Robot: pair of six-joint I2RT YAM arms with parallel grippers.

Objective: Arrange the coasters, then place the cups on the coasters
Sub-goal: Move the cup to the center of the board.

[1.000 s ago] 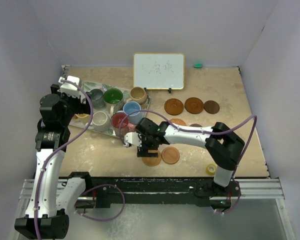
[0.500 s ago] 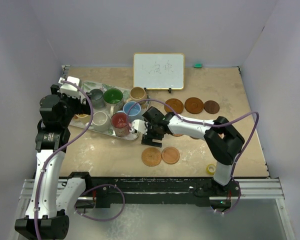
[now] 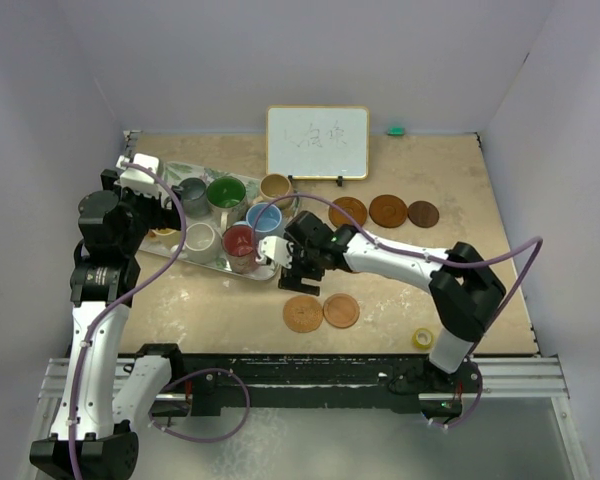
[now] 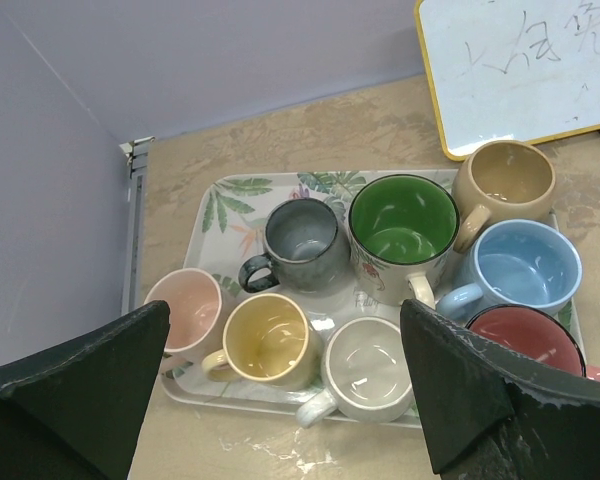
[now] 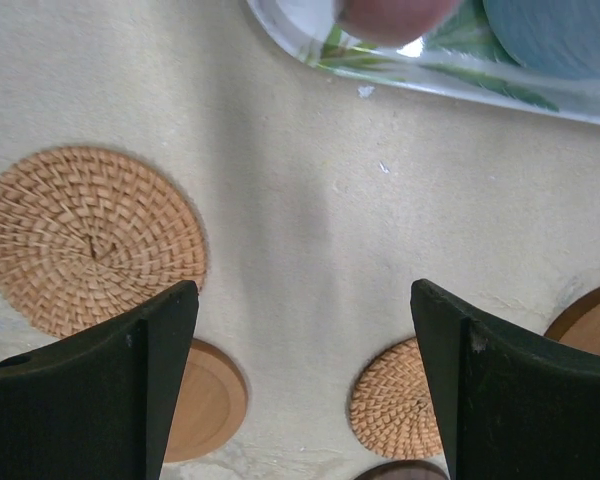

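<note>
Several cups stand on the leaf-patterned tray [image 4: 230, 190]: grey [image 4: 302, 235], green [image 4: 403, 220], tan [image 4: 503, 175], blue [image 4: 525, 265], red [image 4: 525, 340], white [image 4: 365, 365], yellow [image 4: 270, 338] and pink [image 4: 185, 305]. My left gripper [image 4: 285, 330] hangs open above the tray's near left end, holding nothing. My right gripper [image 3: 302, 272] is open and empty over bare table just in front of the tray. Below it lie a woven coaster [image 5: 90, 240], a smooth wooden coaster [image 5: 205, 400] and a smaller-looking woven coaster [image 5: 400, 400]. Three more coasters [image 3: 388, 210] sit in a row at the back right.
A whiteboard [image 3: 317, 142] stands at the back middle. A small yellow tape roll [image 3: 422, 338] lies near the front right edge. The right arm's forearm crosses over coasters at the table's middle. Purple walls close in the sides and back.
My right gripper has drawn back from above the two front coasters toward the tray's near edge, still open. The left arm has not moved.
</note>
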